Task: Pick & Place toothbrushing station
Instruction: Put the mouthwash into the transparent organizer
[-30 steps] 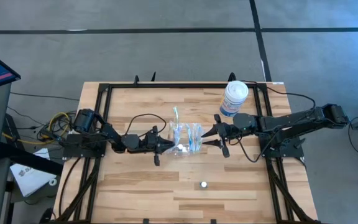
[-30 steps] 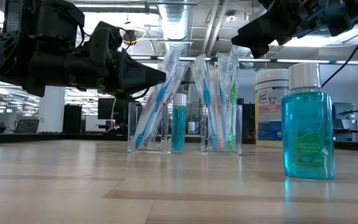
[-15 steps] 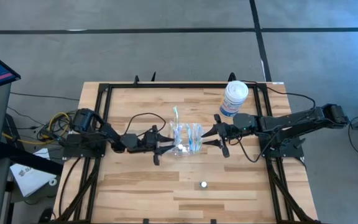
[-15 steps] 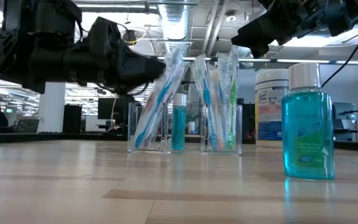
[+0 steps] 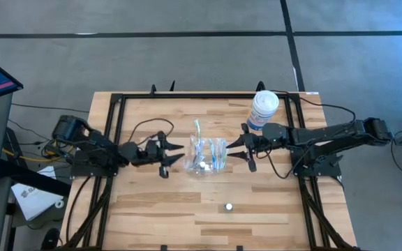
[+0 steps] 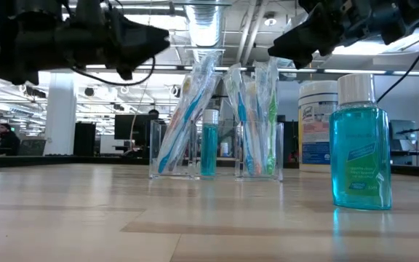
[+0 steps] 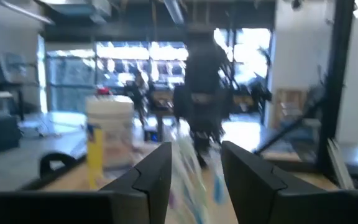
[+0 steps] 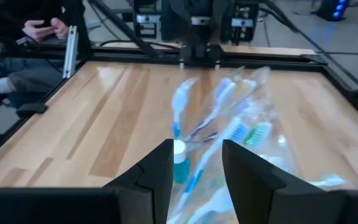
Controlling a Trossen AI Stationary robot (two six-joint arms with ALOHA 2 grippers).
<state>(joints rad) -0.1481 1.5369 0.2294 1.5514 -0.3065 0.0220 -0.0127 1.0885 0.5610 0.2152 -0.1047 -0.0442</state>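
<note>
The station (image 5: 207, 155), a clear holder packed with brushes (image 6: 252, 116) and a small blue tube (image 6: 209, 142), stands upright at the middle of the tabletop (image 5: 152, 209), resting on the wood with nothing gripping it. The left gripper (image 5: 170, 154) hangs just off the station's left side with its fingers spread and empty. The right gripper (image 5: 237, 148) hovers close at the station's right side, its fingers also parted and holding nothing; the right wrist view shows the brushes between and just beyond its fingertips. The placing looks done on the left side, judging by the released station; what seems left is for the right arm to back off as well, or to take the next piece. Compared with a second ago, the left arm has pulled back toward the left edge and risen clear of the brushes, its fingers opening on the way, while the right arm has barely shifted. A white tub (image 5: 263, 110) stands near the far right corner, a mouthwash bottle (image 6: 361, 144) near the front edge.
</note>
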